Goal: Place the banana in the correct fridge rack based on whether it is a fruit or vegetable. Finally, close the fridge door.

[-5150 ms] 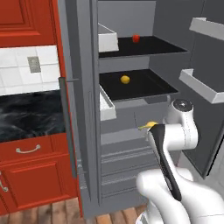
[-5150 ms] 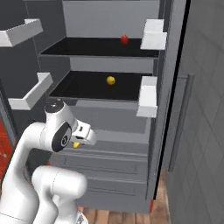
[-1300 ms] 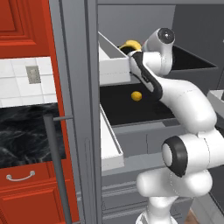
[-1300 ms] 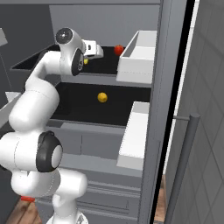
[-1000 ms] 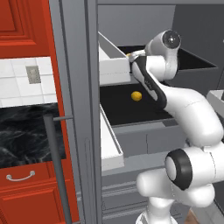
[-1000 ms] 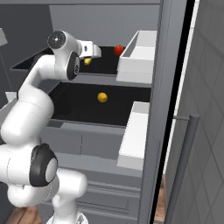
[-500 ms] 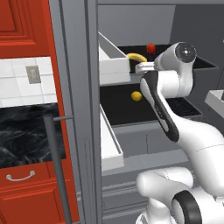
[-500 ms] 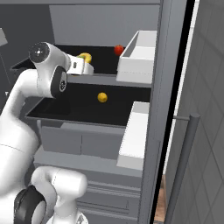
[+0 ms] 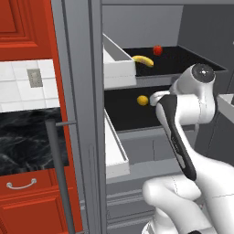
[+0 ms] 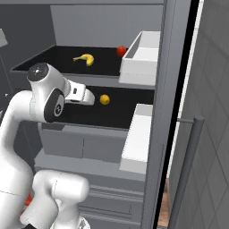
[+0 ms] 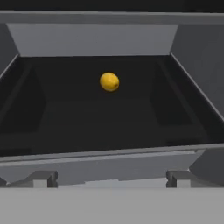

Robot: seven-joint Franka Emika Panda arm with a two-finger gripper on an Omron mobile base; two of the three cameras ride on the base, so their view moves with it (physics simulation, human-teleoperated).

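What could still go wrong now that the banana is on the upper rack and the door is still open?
1. The gripper, open and empty, sits level with the lower shelf facing the round yellow fruit. Swinging out sideways could clip a white door bin.
2. The banana lies loose on the fridge rack near its front edge, beside the red fruit; a hard door slam might roll it.
3. The fridge door stands wide open; the arm must clear the opening before pushing it.
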